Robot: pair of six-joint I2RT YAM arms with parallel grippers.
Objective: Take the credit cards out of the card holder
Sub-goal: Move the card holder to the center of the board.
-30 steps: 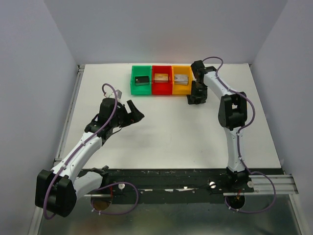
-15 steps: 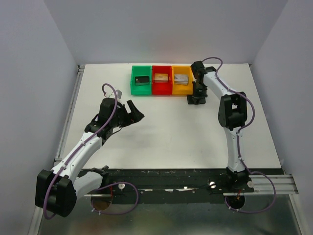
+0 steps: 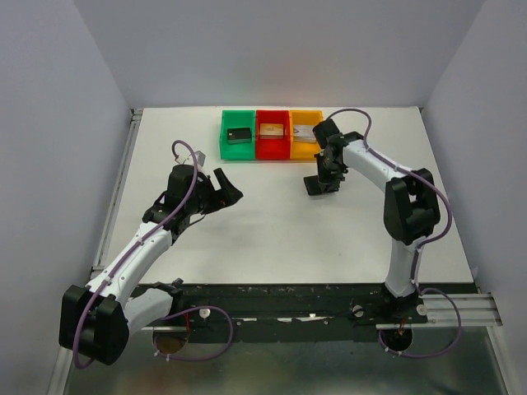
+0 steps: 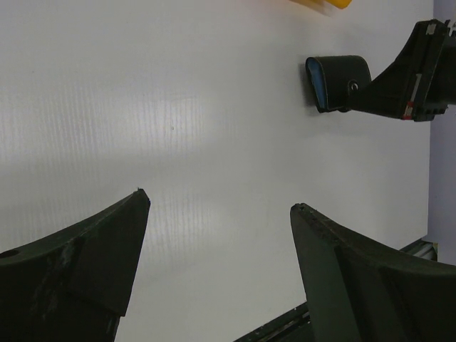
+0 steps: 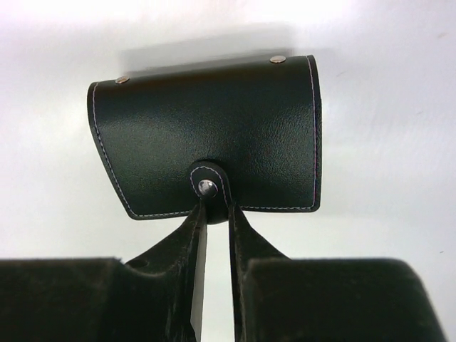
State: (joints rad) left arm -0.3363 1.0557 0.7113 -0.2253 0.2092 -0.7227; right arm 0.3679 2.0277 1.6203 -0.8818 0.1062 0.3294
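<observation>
The task looks to be at its very start. The small black stitched-leather card holder, blue-grey along its inner edge, sits folded shut near the front of the yellow plastic bin, right of the table's middle. Whether it rests on the surface or hangs just above it cannot be told. The right end effector has its fingers pressed nearly together, pinching the little rounded snap tab at the holder's edge. No thin credit cards show anywhere: none poke out of the holder, none lie loose on the table. So opening the fold and drawing out every card all seem left to do.

The left end effector is spread wide and grips nothing, hovering over bare table well apart from the holder, on the left side.

At the far edge stand three plastic bins in a row, touching: the green bin with a dark block, the red bin with a tan one, and the yellow with a silvery one.

The white table is matte and faintly ribbed, with soft glare in places. Plain pale grey walls close it in on three sides, and a black rail runs along the near edge where the arms are bolted.
</observation>
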